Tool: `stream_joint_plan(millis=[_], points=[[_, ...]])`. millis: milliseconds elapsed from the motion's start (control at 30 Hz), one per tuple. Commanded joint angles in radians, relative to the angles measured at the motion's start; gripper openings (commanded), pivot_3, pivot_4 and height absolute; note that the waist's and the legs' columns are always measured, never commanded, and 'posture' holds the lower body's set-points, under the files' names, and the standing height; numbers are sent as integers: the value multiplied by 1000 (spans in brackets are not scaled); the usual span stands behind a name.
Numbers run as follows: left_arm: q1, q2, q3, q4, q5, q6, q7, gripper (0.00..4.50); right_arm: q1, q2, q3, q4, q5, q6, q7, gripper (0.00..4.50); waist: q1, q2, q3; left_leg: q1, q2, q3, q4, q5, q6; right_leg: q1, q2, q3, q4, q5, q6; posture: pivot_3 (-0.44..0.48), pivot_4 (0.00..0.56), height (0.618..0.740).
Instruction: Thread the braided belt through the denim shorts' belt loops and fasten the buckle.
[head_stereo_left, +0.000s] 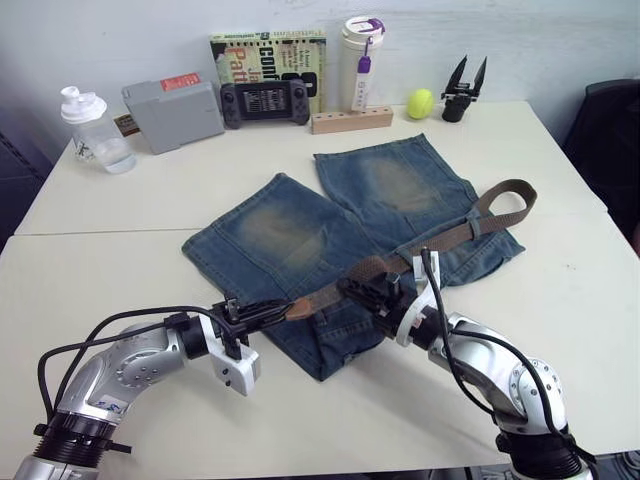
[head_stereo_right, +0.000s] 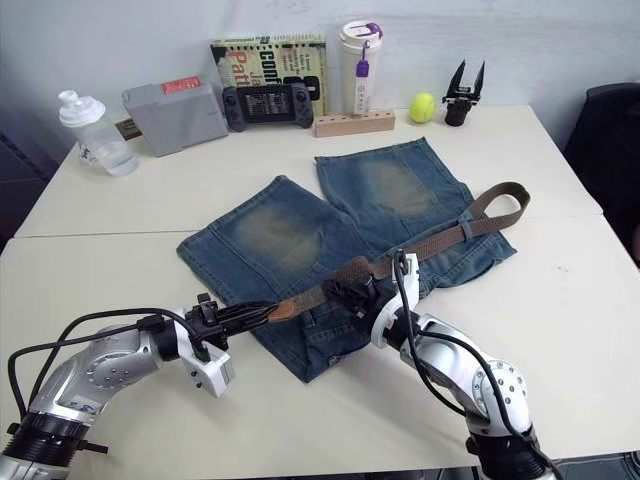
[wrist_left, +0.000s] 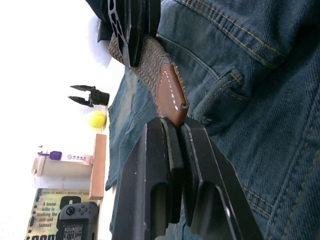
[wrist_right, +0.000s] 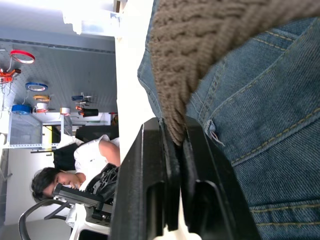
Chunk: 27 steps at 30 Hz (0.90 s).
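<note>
Denim shorts lie flat at centre frame on the white table, legs toward the top of the frame, waistband toward the bottom. Braided belt runs diagonally across the shorts from lower left to upper right, curling into a loop at the right edge of the shorts, near centre right of the frame. Buckle not made out.

Left gripper, lower left of centre: fingers clenched on the belt's dark leather tip, just off the waistband edge. In the left wrist view the tip sits pinched between the 2 black fingers, with a belt loop on the denim just beside it.

Right gripper, just below centre: fingers clamped on the woven part of the belt, over the waistband (the right wrist view shows the braid wedged between both pads).

Top of frame, along the table's far edge: clear bottle, grey box, handheld game console, book, white tumbler, wooden block, tennis ball, spare black gripper
</note>
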Motion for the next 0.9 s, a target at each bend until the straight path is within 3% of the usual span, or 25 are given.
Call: stream_joint_plan(millis=[33, 100, 200, 267, 433, 633, 900], points=[[14, 3, -7, -59, -133, 40, -30, 1188, -12, 12, -28, -14, -15, -23, 24, 0, -1, 0, 0, 0, 0, 0, 0, 0, 0, 0, 0, 0, 0, 0, 0, 0, 150, 716], [34, 14, -14, -63, -149, 75, -62, 2132, -14, 4, -41, -8, -35, -22, 39, 0, -3, 0, 0, 0, 0, 0, 0, 0, 0, 0, 0, 1, 0, 0, 0, 0, 150, 716], [122, 33, -11, -90, -272, 165, -126, 3410, -20, -28, -96, 30, -75, -22, 97, 0, -6, 0, 0, 0, 0, 1, 0, 0, 0, 0, 0, 1, 0, 0, 0, 0, 150, 716], [173, 34, 3, -111, -356, 205, -152, 3410, -23, -46, -123, 57, -104, -13, 136, 0, -5, 0, 0, 0, 1, 2, 0, 0, 0, -1, 1, 2, 0, 0, 0, 0, 150, 716], [349, 27, 45, -223, -714, 481, -242, 3410, -11, -98, -149, 132, -227, 35, 249, 0, -4, 0, 0, 0, 1, 2, 0, 0, 0, 0, 0, 2, 0, 0, 0, 0, 150, 716], [399, 5, 82, -291, -797, 598, -278, 3410, 3, -79, -116, 125, -317, 85, 307, 0, -2, 0, 0, 1, 1, 2, 0, 0, 0, 0, 1, 2, 0, 0, -1, 0, 150, 716], [395, -29, 109, -320, -772, 639, -314, 3410, -37, -32, -58, 91, -463, 132, 336, 0, -3, 0, 0, 1, 1, 3, 0, 0, 0, 0, 2, 2, 0, -1, -1, 0, 150, 716]])
